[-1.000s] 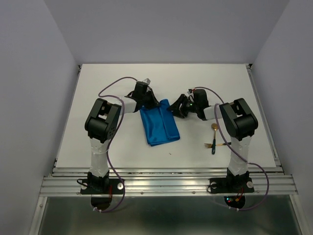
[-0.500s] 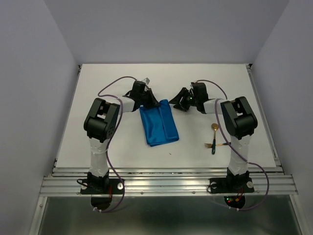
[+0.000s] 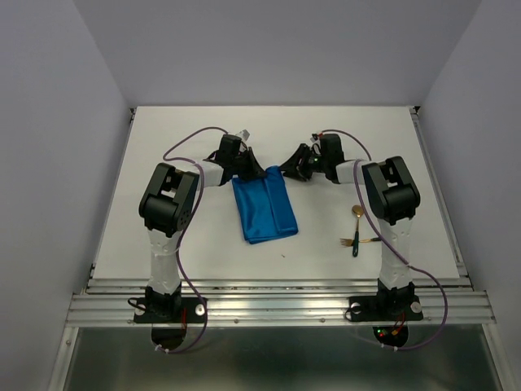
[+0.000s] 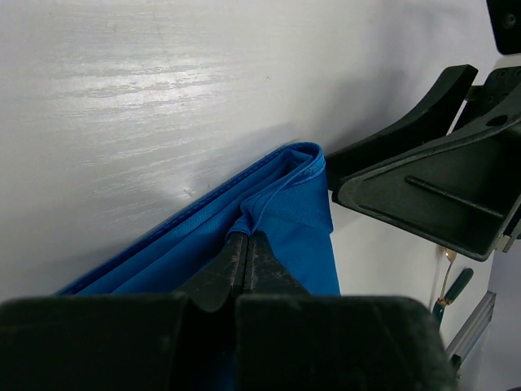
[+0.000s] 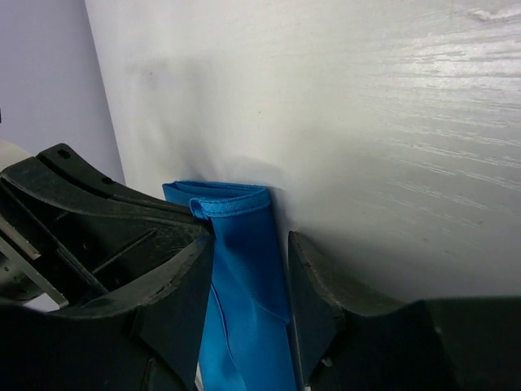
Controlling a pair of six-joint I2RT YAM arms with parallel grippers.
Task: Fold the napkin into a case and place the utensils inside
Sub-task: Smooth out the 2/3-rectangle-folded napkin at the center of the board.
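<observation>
The blue napkin (image 3: 264, 210) lies folded into a flat rectangle mid-table; I cannot tell whether it forms a case. My left gripper (image 3: 251, 171) is shut on a pinch of cloth at the middle of its far edge, and the left wrist view shows the tips (image 4: 247, 238) pressed together on the napkin (image 4: 293, 195). My right gripper (image 3: 286, 169) is open at the far right corner. In the right wrist view its jaws (image 5: 251, 244) straddle the napkin's edge (image 5: 244, 277). The spoon (image 3: 356, 212) and fork (image 3: 352, 242) lie on the table to the right, apart from both grippers.
The white table (image 3: 203, 244) carries only the napkin and utensils. Raised rails run along its right edge (image 3: 435, 187) and near edge (image 3: 277, 285). The two grippers sit close together at the napkin's far end. A green utensil handle (image 4: 454, 285) shows in the left wrist view.
My right gripper has moved slightly farther away, up to the napkin's far right corner, with its jaws a little narrower. The left gripper, napkin and utensils have stayed put.
</observation>
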